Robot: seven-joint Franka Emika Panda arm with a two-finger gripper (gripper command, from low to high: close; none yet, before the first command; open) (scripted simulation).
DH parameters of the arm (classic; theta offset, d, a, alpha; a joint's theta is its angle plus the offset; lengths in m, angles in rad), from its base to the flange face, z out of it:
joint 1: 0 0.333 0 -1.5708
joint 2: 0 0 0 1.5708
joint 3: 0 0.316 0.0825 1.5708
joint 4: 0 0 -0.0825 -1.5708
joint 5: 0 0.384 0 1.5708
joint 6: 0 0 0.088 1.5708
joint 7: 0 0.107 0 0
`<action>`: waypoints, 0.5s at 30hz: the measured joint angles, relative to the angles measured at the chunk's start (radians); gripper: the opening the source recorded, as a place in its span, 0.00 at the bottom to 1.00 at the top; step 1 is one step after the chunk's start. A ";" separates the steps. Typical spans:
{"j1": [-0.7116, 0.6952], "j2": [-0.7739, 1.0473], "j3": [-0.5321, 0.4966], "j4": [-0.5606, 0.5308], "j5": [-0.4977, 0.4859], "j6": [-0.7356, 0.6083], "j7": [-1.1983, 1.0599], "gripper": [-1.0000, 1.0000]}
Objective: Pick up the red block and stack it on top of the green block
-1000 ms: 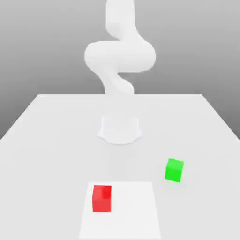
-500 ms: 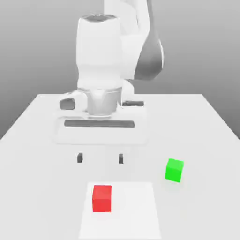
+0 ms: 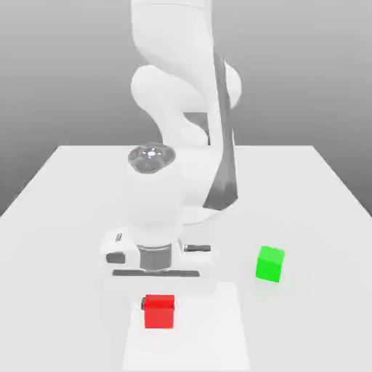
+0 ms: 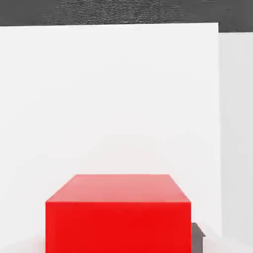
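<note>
One red block [image 3: 159, 314] sits between the fingertips of the hand [image 3: 159, 305], which is clenched on it from both sides. The block is over the white rectangle [image 3: 196, 334] on the bench [image 3: 312, 320], near that rectangle's edge on the exterior view's left; whether it touches the surface beneath, I cannot tell. In the hand view, its top and one side face show, with a dark fingertip right beside it. Directly above the block is the wide white body of the hand, marked by a dark horizontal slot. The green block [image 3: 270, 264] rests on the bench outside the white rectangle, well apart from the red one, toward the exterior view's right and turned slightly askew. Behind the hand, the white arm [image 3: 174, 87] with its grey patches rises, bent, beyond the blocks.
</note>
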 joint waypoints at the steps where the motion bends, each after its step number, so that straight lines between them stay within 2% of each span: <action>1: 0.001 -0.013 -0.002 -0.002 -0.003 -0.011 0.002 0.00; 7: 0.009 -0.207 -0.015 -0.031 -0.042 -0.175 0.030 0.00; 15: 0.324 -0.460 0.140 -0.190 0.054 -0.268 -0.132 0.00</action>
